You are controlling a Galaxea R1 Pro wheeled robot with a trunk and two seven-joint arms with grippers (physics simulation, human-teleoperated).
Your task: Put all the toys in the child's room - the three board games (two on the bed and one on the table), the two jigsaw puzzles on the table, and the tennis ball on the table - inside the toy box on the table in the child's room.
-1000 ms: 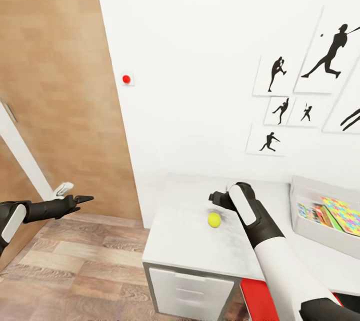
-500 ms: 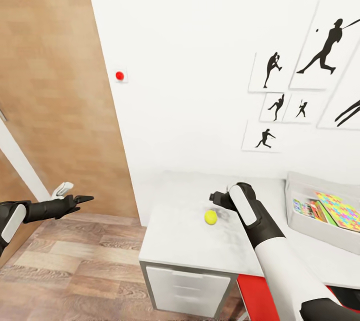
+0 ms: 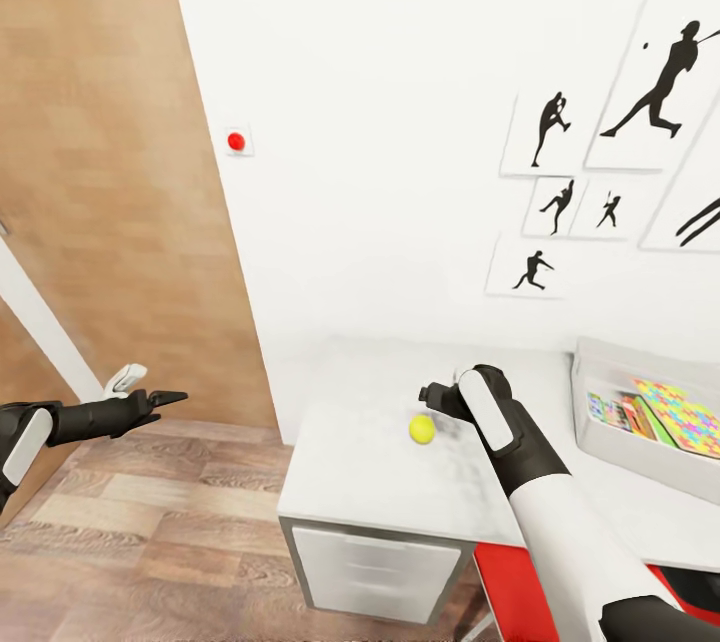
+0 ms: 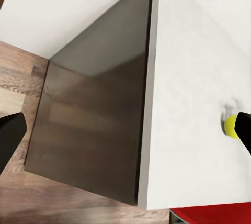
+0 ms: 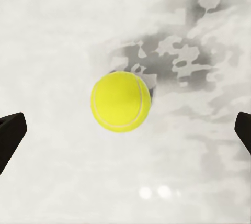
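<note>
While the right arm reaches out over the table [image 3: 370,482], the right gripper [image 3: 437,396] hangs above the tennis ball [image 3: 422,429], its fingers spread wide; in the right wrist view the two dark fingertips [image 5: 10,136] sit at opposite edges with the ball [image 5: 121,101] between them, a little off centre toward one finger. The ball rests on the pale grey top, near the end of the table by the wall corner, free of any contact. The step in hand looks like the pick-up of the ball, and doing it well probably means centring the ball between the fingers first, then lowering straight down so the pads meet its widest part, since a round ball may roll away if one finger touches first. Closing should be gentle and even.

Off to the side, the left gripper [image 3: 165,399] is held over the wooden floor [image 3: 150,542], apart from the table, its jaws wide apart and holding nothing.

Farther along the table, the toy box [image 3: 610,402] stands against the wall and already contains a jigsaw puzzle [image 3: 680,422] and board games [image 3: 615,412] propped on edge. Carrying the ball there calls for a sideways move and a low release.
</note>
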